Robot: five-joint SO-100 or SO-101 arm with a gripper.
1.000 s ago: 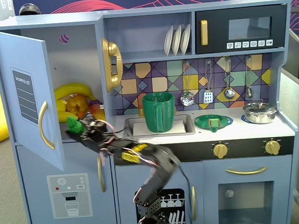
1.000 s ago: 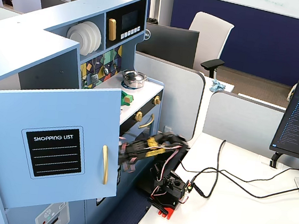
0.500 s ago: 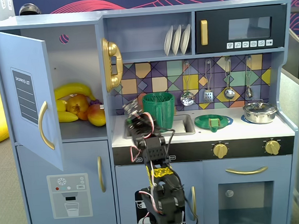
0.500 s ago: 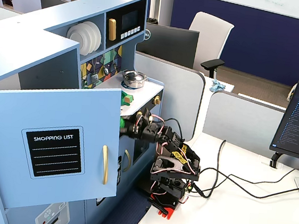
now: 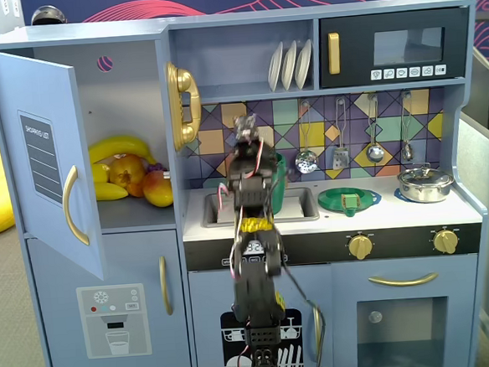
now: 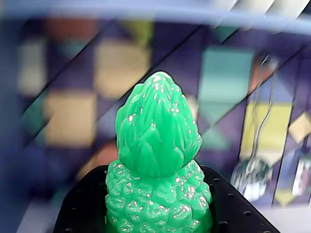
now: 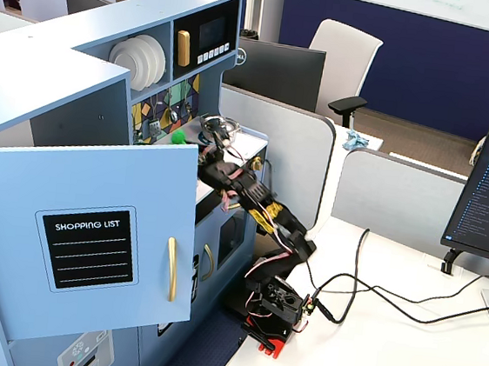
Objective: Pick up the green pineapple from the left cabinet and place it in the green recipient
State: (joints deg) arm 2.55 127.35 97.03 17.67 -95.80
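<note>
My gripper (image 6: pixel 158 196) is shut on the green pineapple (image 6: pixel 158 145); black jaws press on both sides of its bumpy body and the crown points up. In a fixed view the pineapple (image 7: pixel 177 137) shows as a green blob at the gripper's tip (image 7: pixel 193 132), held up in front of the tiled backsplash above the sink. In the front fixed view the gripper (image 5: pixel 245 131) hides the pineapple. The green recipient (image 5: pixel 279 168) stands in the sink, mostly hidden behind the arm. The left cabinet (image 5: pixel 125 99) stands open, its door (image 5: pixel 46 164) swung out to the left.
Yellow bananas (image 5: pixel 120 150) and orange-red fruits (image 5: pixel 139 181) lie in the left cabinet. A flat green plate (image 5: pixel 349 200) and a silver pot (image 5: pixel 425 184) sit on the counter. Utensils (image 5: pixel 340 147) hang on the backsplash. A shelf with white plates (image 5: pixel 291 64) is above the gripper.
</note>
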